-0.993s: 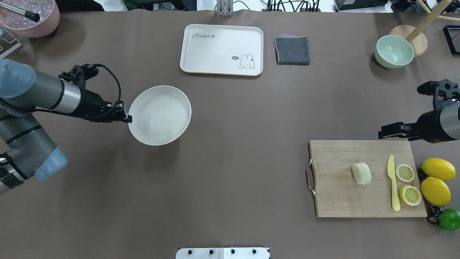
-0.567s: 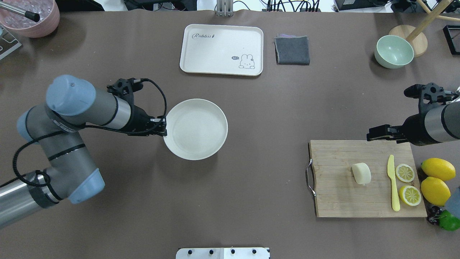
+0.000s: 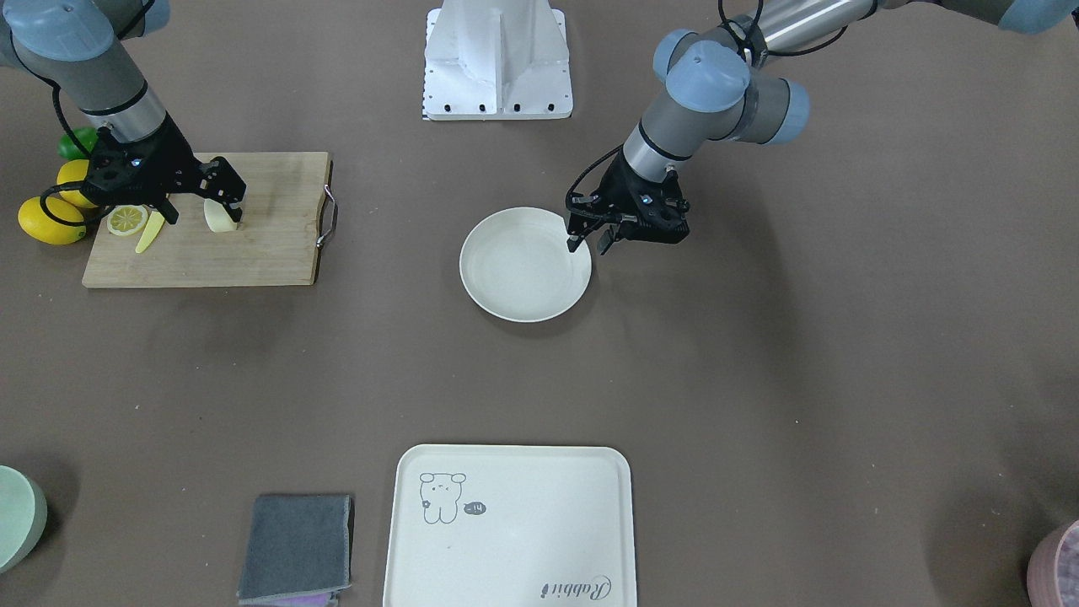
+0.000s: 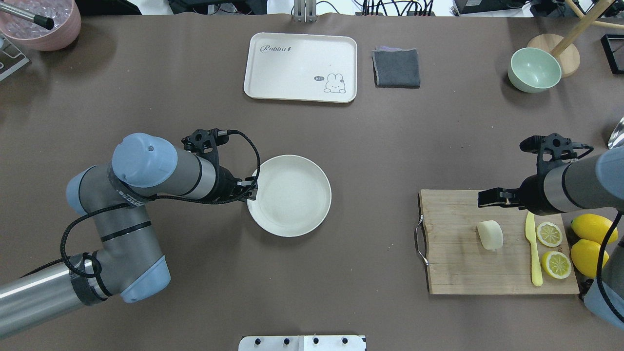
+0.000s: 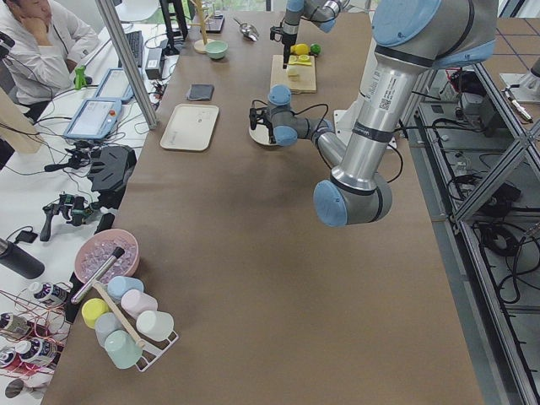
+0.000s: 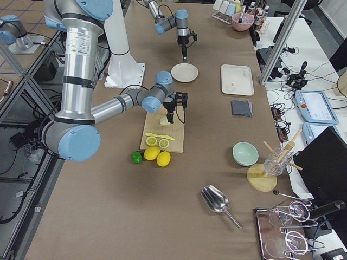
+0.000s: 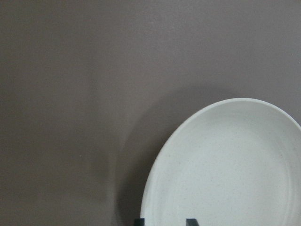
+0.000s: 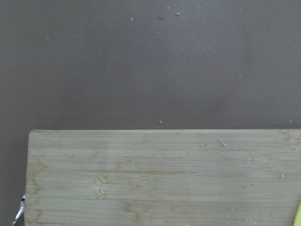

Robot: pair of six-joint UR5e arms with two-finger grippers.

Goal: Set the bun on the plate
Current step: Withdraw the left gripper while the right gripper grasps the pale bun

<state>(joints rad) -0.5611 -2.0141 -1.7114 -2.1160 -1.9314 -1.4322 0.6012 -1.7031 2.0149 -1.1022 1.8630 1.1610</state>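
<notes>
A cream tray (image 4: 292, 73) near the surface's (image 4: 370, 146) far edge bears the word "Rabbit"; its speech bubble's (image 4: 319, 78) lettering is too small to read.

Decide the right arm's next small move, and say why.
Probably lower the open right pincer around the bun: it hovers near the bun, which lies ungrasped on the cutting board, while the left pincer lets go of the plate's rim.
</notes>
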